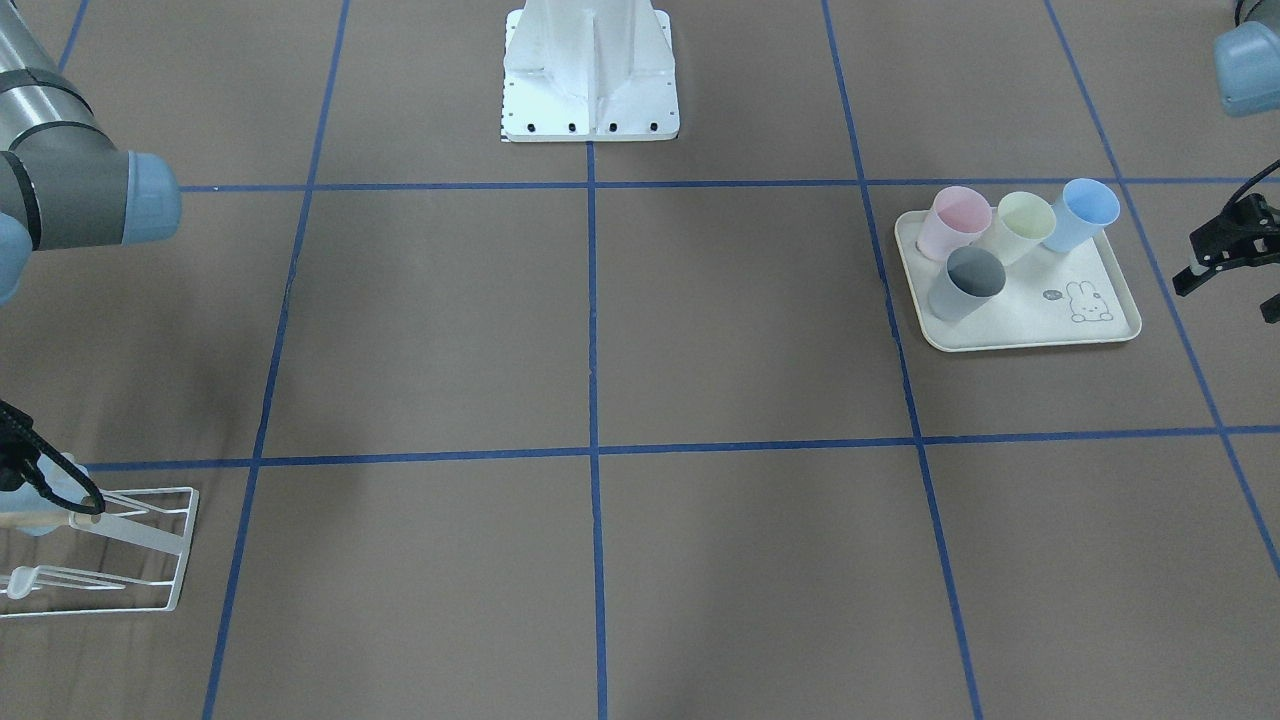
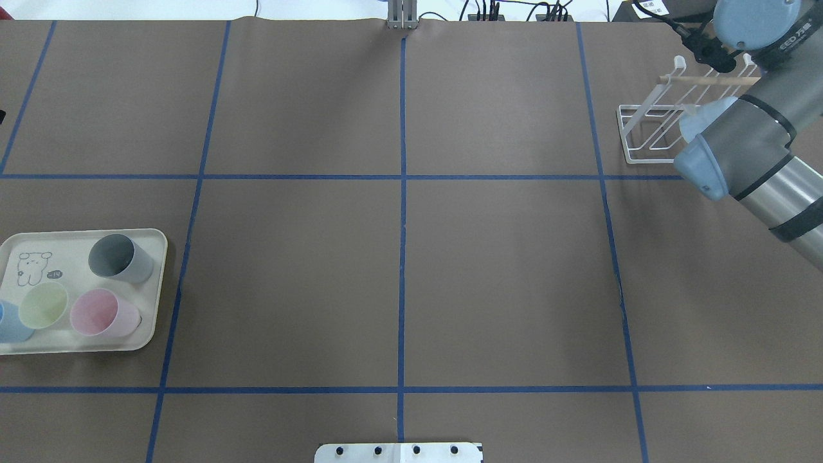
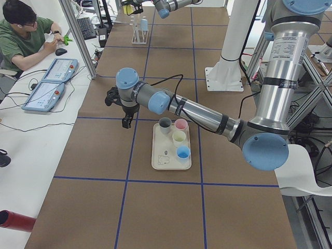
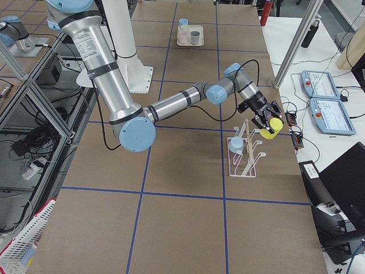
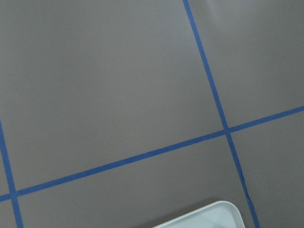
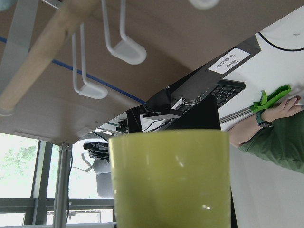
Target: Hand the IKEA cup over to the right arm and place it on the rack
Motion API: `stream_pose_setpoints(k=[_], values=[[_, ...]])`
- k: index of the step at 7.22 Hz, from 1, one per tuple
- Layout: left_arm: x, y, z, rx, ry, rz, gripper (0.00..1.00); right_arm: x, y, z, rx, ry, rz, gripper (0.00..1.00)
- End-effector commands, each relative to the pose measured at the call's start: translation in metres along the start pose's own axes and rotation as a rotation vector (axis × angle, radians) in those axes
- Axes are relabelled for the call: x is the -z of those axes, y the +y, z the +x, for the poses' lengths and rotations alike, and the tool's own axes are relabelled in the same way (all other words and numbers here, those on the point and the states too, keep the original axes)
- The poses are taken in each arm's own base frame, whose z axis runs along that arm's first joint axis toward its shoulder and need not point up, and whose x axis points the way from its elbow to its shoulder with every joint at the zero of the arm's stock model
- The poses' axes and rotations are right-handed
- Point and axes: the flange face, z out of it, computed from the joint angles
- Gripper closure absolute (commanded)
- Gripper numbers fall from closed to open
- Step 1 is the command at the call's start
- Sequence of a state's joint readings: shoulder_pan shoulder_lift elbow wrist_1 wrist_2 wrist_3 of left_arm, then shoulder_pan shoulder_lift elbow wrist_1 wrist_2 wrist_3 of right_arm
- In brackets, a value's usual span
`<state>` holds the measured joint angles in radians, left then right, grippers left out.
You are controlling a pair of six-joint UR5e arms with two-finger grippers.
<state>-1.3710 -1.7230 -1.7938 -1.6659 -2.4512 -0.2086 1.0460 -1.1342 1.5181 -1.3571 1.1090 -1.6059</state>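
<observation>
Jaws of the right gripper [image 4: 266, 119] are closed on the lime-green plastic IKEA cup [image 6: 170, 180], held off the brown tabletop [image 2: 501, 276] just beside the white wire rack [image 4: 244, 155]. Left gripper [image 1: 1228, 285] jaws hang spread and empty near the cream bunny tray [image 1: 1010, 342]. The cup looks light, stiff and slick, so it is best gripped mid-wall. A white label [image 6: 229, 59] behind has Chinese writing.

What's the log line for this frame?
step: pre-place | right end effector: holds yellow cup by rack | left end effector: open, near tray
</observation>
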Motion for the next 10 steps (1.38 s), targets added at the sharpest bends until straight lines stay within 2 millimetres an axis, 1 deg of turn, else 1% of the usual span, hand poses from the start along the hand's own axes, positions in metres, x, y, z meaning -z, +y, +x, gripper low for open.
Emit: stream_pose_setpoints(k=[1, 2, 4, 5, 6, 8, 10], values=[[-0.001, 0.000, 0.000, 0.003, 0.000, -0.001, 0.00, -0.005, -0.024, -0.001, 0.030, 0.001, -0.051, 0.72], [-0.001, 0.000, 0.000, 0.003, 0.000, -0.001, 0.00, -0.008, -0.031, -0.009, 0.035, -0.007, -0.065, 0.72], [-0.001, 0.000, -0.001, 0.004, 0.000, -0.002, 0.00, -0.011, -0.039, -0.017, 0.049, -0.017, -0.090, 0.72], [-0.001, 0.000, -0.001, 0.004, 0.000, -0.002, 0.00, -0.008, -0.048, -0.016, 0.048, -0.011, -0.091, 0.71], [-0.002, 0.000, 0.000, 0.005, 0.001, -0.004, 0.00, -0.009, -0.057, -0.016, 0.057, -0.014, -0.101, 0.70], [-0.001, 0.000, 0.000, 0.005, 0.000, -0.001, 0.00, -0.013, -0.062, -0.018, 0.069, -0.021, -0.106, 0.68], [-0.002, 0.001, 0.002, 0.006, 0.027, -0.010, 0.00, -0.014, -0.063, -0.019, 0.070, -0.024, -0.105, 0.68]])
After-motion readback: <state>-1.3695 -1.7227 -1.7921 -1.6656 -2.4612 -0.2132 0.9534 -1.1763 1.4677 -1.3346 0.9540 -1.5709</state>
